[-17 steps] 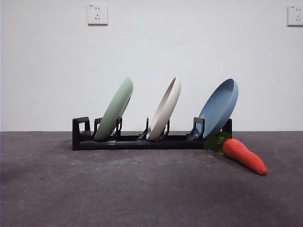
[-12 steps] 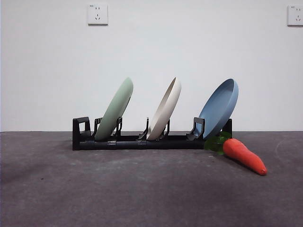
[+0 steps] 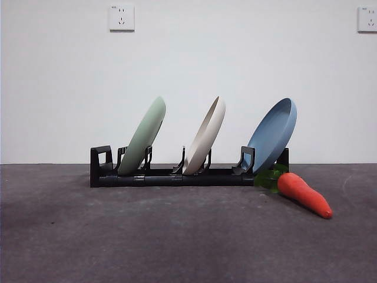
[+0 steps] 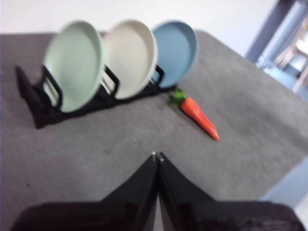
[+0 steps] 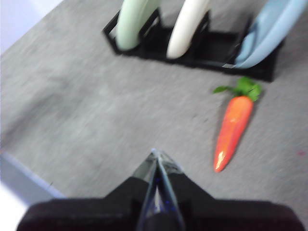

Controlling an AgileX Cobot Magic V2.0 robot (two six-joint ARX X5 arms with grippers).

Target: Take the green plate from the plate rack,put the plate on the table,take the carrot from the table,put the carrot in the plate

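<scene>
A: While both arms move, what sits in the rack (image 3: 177,177)?
B: Green plate (image 3: 143,137), cream plate (image 3: 206,137), blue plate (image 3: 272,134), all tilted; carrot (image 3: 303,194) on table (image 3: 118,236) beside its end.
A: Jaws?
B: Left gripper (image 4: 156,156) and right gripper (image 5: 157,155) closed together, empty.

The plate rack (image 3: 177,174) with its three leaning plates stands toward the table's (image 3: 147,242) far edge. The carrot (image 3: 303,193) lies just beside the rack's right end; the near table is open.
</scene>
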